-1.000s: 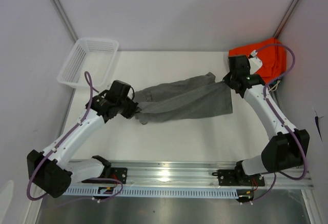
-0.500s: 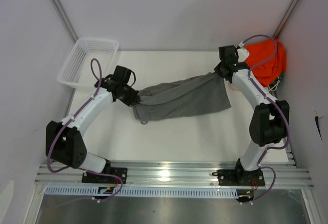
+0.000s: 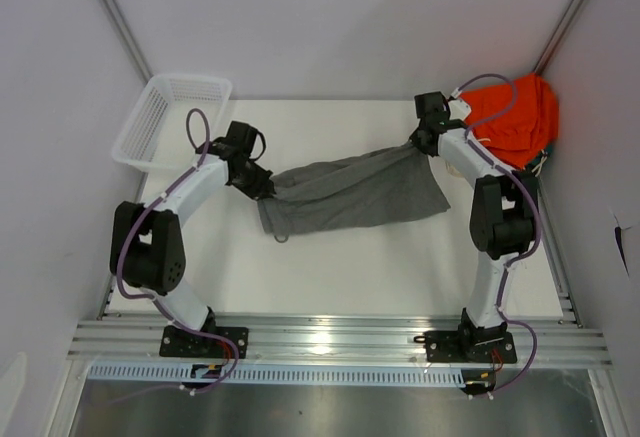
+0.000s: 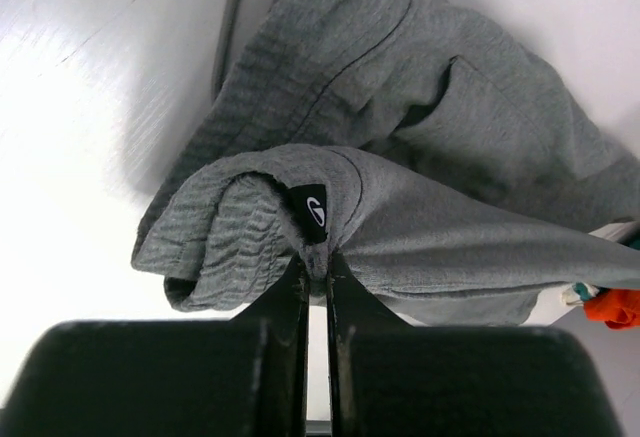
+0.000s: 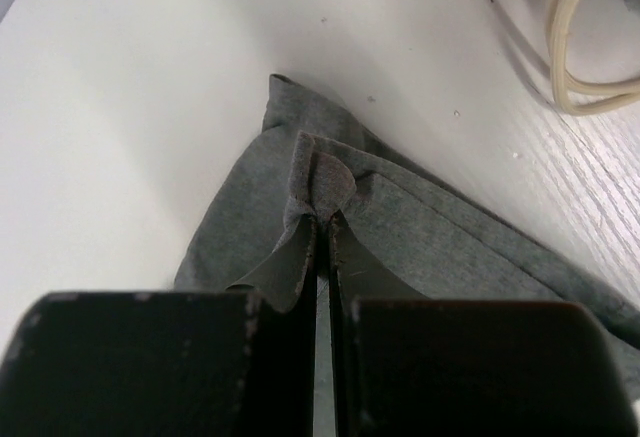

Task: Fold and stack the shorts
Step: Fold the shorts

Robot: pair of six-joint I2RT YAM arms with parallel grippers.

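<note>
The white plastic mesh basket (image 3: 170,117) sits at the 10 o'clock corner of the white tabletop (image 3: 340,267), and its inside is hard to read through the lattice. From above, the tips of the left gripper (image 3: 264,188) vanish into cloth. Its wrist camera shows the black jaws pressed almost together on a bunched hem of the plain mid-grey soft jersey shorts (image 3: 352,191), just under a small dark tag (image 4: 309,211). That view's 3 o'clock border cuts off the far end of the cloth. The right gripper (image 3: 421,144) is masked from above by its own wrist. Its camera shows the jaws nipped tight on a small raised fold at a grey corner, with a cream cord (image 5: 553,47) cut off at 1 o'clock. The bright orange garment (image 3: 515,117) at the table's 2 o'clock corner is partly covered by the right arm (image 3: 470,162).

The left arm (image 3: 195,189) rises from its base at 7 o'clock, its elbow folded near the left edge and its forearm pointing toward 2 o'clock. The right arm climbs from 5 o'clock, its forearm pointing toward 10 o'clock.

The shorts span the table's middle between the two grippers, the upper edge drawn taut and the lower part lying on the surface. Bare tabletop runs from their 6 o'clock side to the aluminium rail (image 3: 330,335), and a narrower strip lies at 12 o'clock before the back wall
</note>
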